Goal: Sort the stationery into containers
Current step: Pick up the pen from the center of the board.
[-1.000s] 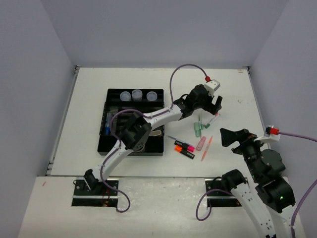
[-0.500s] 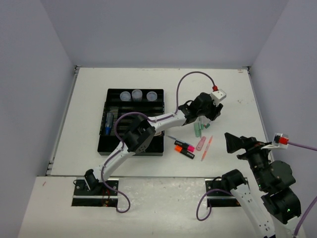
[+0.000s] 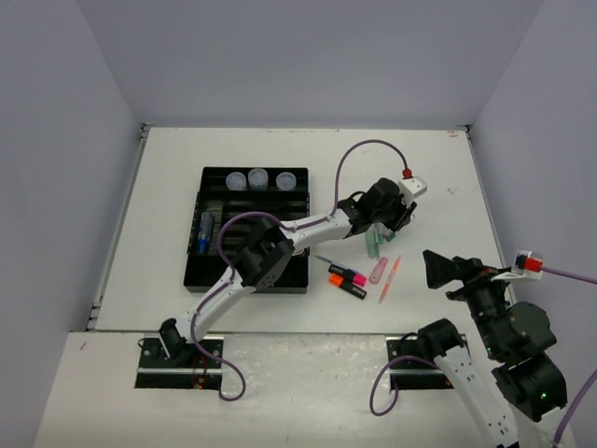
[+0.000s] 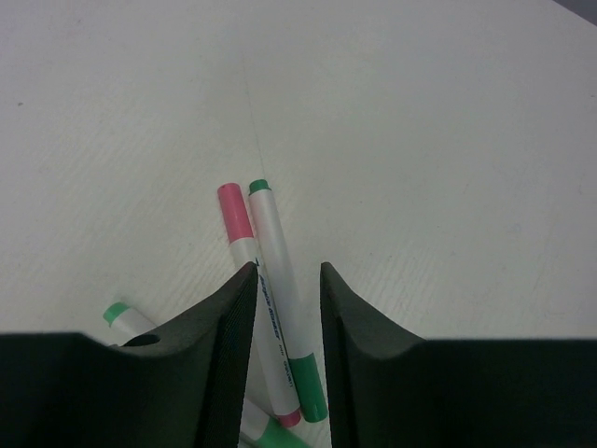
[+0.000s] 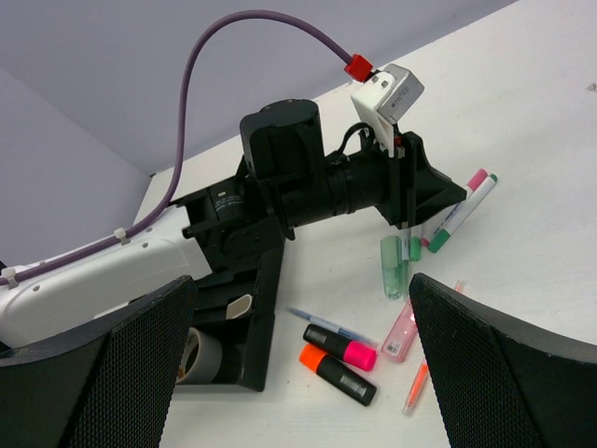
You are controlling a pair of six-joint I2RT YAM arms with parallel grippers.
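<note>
My left gripper (image 4: 287, 268) reaches across the table and has its jaws drawn in close around two white pens, a green-capped pen (image 4: 270, 271) and a pink-capped pen (image 4: 235, 215). Both pens lie on the table, with their far ends past the fingertips. From above the left gripper (image 3: 399, 217) sits right of the black tray (image 3: 191, 266). My right gripper (image 3: 438, 264) hangs open and empty, near the table's right front. Loose on the table lie a green highlighter (image 3: 373, 245), a pink highlighter (image 3: 347, 273) and an orange highlighter (image 3: 345, 287).
The tray holds three clear tubs (image 3: 258, 177), a blue-capped tube (image 3: 204, 231) and a tape roll (image 5: 201, 353). A thin blue pen (image 3: 326, 261), a clear pink item (image 3: 378, 271) and a thin orange pen (image 3: 389, 280) lie by the highlighters. Side walls bound the table.
The left gripper came down onto the two white pens and its jaws narrowed from wide open. The right arm drew back toward the near right, then held still.
</note>
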